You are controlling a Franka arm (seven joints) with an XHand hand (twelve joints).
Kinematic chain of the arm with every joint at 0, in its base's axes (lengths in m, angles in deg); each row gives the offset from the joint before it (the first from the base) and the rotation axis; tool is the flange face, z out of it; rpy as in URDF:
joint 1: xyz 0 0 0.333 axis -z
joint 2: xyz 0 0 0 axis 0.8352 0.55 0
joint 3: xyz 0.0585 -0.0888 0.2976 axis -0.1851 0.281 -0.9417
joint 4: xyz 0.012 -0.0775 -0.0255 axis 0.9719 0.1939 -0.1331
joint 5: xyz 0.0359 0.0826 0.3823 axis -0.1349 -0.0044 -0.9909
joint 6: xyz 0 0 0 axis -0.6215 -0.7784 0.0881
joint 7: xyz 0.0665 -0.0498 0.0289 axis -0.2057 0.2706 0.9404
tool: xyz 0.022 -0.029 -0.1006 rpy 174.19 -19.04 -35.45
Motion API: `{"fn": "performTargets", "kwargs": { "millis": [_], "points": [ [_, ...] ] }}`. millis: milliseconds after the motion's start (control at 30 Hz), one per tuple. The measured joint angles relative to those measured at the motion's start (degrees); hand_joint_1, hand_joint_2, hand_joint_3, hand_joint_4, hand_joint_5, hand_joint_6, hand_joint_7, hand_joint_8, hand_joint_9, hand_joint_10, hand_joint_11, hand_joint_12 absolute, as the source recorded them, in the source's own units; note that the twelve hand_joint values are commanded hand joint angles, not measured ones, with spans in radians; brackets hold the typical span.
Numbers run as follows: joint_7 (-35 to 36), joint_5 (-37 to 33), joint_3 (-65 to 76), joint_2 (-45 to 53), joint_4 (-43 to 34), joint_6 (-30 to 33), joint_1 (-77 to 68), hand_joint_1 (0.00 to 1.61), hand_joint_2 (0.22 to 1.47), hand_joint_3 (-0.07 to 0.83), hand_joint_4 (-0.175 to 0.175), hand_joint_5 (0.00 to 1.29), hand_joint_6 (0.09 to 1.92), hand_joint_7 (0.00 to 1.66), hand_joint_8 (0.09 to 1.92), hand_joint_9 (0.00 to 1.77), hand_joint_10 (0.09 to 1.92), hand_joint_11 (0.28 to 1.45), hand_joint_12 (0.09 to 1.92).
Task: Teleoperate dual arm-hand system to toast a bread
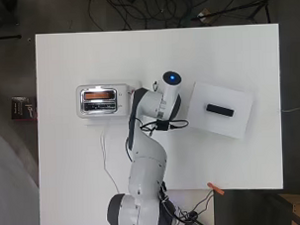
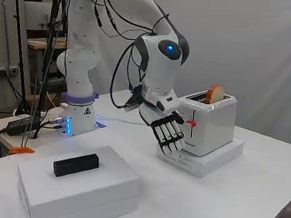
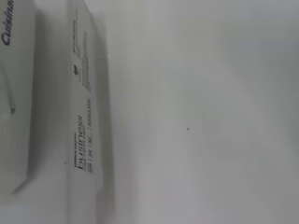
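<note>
One slice of bread [image 2: 214, 94] is sticking up from the toaster [image 2: 209, 124] on the desk [image 2: 260, 182]. I am holding the hand [image 2: 168, 132] released, fingers straight, just beside its red lever [image 2: 190, 123].

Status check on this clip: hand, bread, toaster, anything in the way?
Hand open, fingers straight, pointing down beside the toaster at its red lever. Bread sticking up out of the slot. Nothing blocking the lever.

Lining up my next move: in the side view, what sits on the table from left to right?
Black block on its white box → hand → toaster with the bread sticking up.
</note>
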Motion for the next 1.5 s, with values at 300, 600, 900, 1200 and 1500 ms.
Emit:
{"fn": "performTargets", "kwargs": {
  "millis": [300,600,900,1200,1500],
  "points": [
    [1.7,0.9,-4.8,-2.8,-0.3,1.2,0.6,0.00,1.12,-0.007,0.068,0.53,0.09,0.36,0.09,0.43,0.09,0.46,0.09],
    [2.4,-3.7,-8.8,5.9,-3.1,0.2,6.3,0.00,1.10,-0.001,0.050,0.35,0.09,0.26,0.09,0.33,0.09,0.43,0.09],
    [3.8,-8.9,-12.0,10.0,-4.6,0.7,10.6,0.00,1.11,-0.003,0.073,0.40,0.09,0.28,0.09,0.34,0.09,0.43,0.09],
    [-5.7,8.3,-20.3,-12.3,-2.5,0.6,12.8,0.00,1.11,0.000,-0.008,0.34,0.09,0.24,0.09,0.30,0.09,0.40,0.09],
    [-11.6,19.0,-30.8,-32.4,-0.5,-7.7,15.6,0.00,1.12,0.002,-0.049,0.27,0.09,0.23,0.09,0.30,0.09,0.38,0.09]
  ]
}}
